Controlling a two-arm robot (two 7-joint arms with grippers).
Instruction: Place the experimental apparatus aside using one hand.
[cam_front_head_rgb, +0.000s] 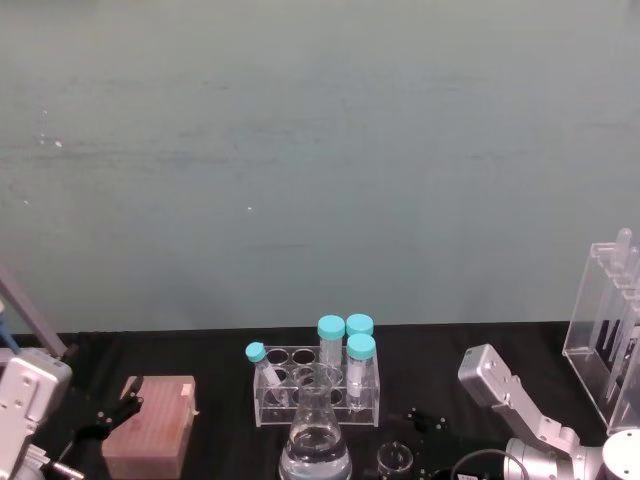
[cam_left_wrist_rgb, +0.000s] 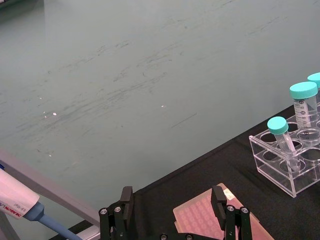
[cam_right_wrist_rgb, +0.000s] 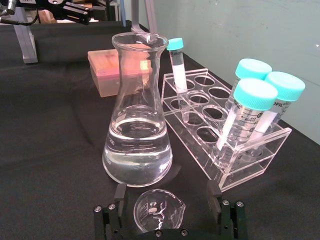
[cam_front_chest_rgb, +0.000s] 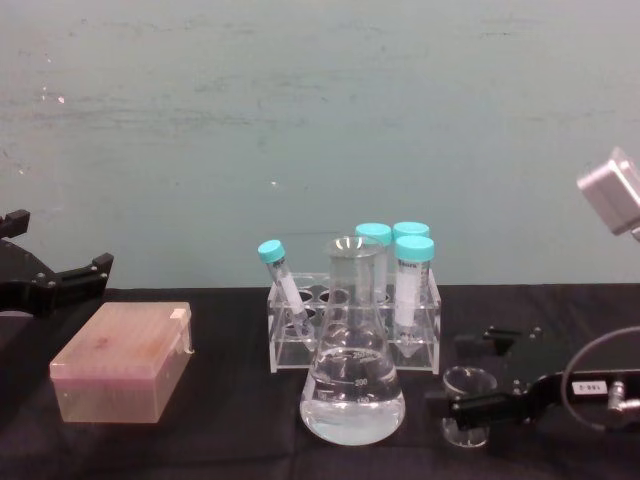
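Observation:
A large conical flask (cam_front_head_rgb: 316, 445) (cam_right_wrist_rgb: 137, 150) (cam_front_chest_rgb: 352, 395) holding clear liquid stands at the table's front centre. Just right of it is a small glass beaker (cam_front_head_rgb: 395, 460) (cam_right_wrist_rgb: 158, 212) (cam_front_chest_rgb: 465, 383). My right gripper (cam_right_wrist_rgb: 167, 196) (cam_front_chest_rgb: 482, 372) is open and low at the table, one finger on each side of the beaker, with gaps to the glass. A tall acrylic rack of glass tubes (cam_front_head_rgb: 608, 330) stands at the far right. My left gripper (cam_left_wrist_rgb: 172, 200) (cam_front_chest_rgb: 50, 280) hovers open at the left, above the pink box.
A clear rack (cam_front_head_rgb: 318, 390) (cam_right_wrist_rgb: 225, 145) (cam_front_chest_rgb: 350, 320) of teal-capped tubes stands right behind the flask. A pink tip box (cam_front_head_rgb: 150, 428) (cam_front_chest_rgb: 122, 362) (cam_left_wrist_rgb: 210, 222) lies at the left. A pipette (cam_left_wrist_rgb: 20, 205) on a stand is at the far left. The cloth is black.

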